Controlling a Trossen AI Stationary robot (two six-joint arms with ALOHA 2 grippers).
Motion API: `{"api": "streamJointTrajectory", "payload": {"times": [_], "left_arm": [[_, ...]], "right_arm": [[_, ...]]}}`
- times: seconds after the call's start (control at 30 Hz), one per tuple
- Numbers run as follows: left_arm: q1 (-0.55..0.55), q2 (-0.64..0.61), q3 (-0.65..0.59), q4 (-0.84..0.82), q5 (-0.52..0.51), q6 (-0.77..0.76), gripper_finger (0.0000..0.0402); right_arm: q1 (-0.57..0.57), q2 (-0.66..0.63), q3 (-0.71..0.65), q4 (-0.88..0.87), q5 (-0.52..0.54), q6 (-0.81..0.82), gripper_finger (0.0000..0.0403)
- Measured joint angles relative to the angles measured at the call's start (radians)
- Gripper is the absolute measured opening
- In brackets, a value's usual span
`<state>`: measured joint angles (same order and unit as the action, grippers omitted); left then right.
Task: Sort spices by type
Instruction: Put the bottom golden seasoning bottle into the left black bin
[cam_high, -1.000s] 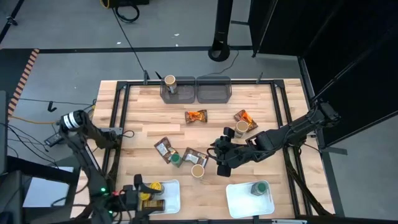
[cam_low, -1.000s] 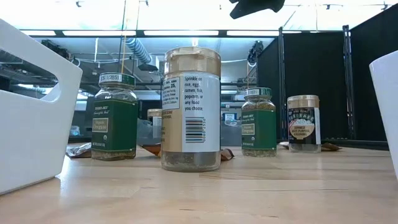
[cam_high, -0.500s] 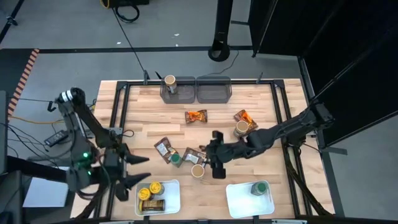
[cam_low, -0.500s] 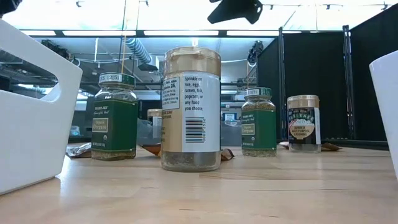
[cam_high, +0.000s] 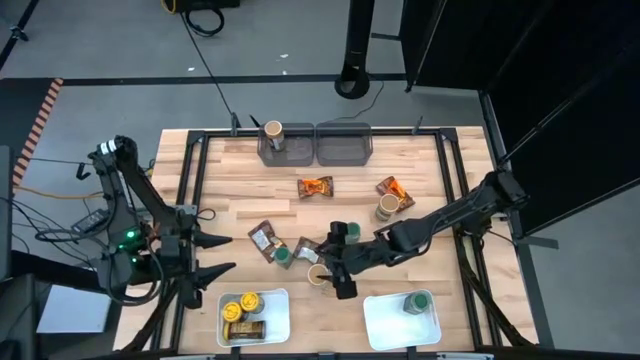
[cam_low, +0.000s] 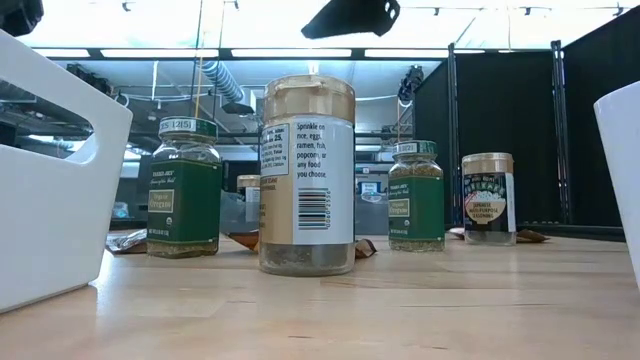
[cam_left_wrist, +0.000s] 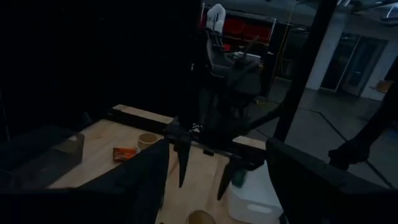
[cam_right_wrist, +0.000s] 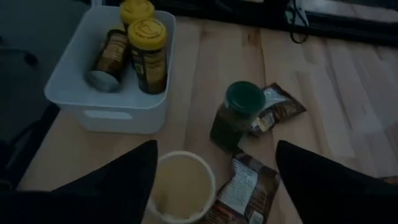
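Note:
A tan-lidded jar (cam_high: 318, 273) stands upright on the table; it is the nearest jar in the low view (cam_low: 308, 175). My right gripper (cam_high: 332, 264) hovers above it, open, with a finger on either side of the lid (cam_right_wrist: 181, 185) and no touch. A green-lidded jar (cam_right_wrist: 231, 118) and brown packets (cam_right_wrist: 273, 107) lie just beyond. Orange packets (cam_high: 315, 186) and another tan-lidded jar (cam_high: 388, 207) sit farther off. My left gripper (cam_high: 225, 254) is open at the table's left side, holding nothing.
The left white tray (cam_high: 270, 318) holds yellow-lidded jars (cam_right_wrist: 147, 37). The right white tray (cam_high: 385, 325) holds a green-lidded jar (cam_high: 416, 302). Two grey bins (cam_high: 343, 146) stand at the far edge, one with a tan-lidded jar (cam_high: 273, 131). Bare wood lies between the trays.
My right gripper has moved toward the table's left and near edge and come down over the tan-lidded jar. My left gripper has drawn back from the left white tray toward the far edge, along the table's left side. The jars and packets have stayed put.

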<state>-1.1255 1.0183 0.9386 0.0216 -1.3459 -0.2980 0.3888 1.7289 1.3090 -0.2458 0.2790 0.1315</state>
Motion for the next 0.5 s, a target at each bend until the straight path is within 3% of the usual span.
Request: {"api": "streamJointTrajectory", "payload": {"times": [0.2,0.5], "left_arm": [[0.000,0.000,0.000,0.001,-0.003,-0.010,0.0268],[0.000,0.002,0.000,0.001,-0.004,-0.027,0.0268]], "right_arm": [[0.005,0.065,0.000,0.044,-0.013,0.063,0.0373],[0.013,0.119,0.001,0.070,-0.035,0.120,0.0377]]}}
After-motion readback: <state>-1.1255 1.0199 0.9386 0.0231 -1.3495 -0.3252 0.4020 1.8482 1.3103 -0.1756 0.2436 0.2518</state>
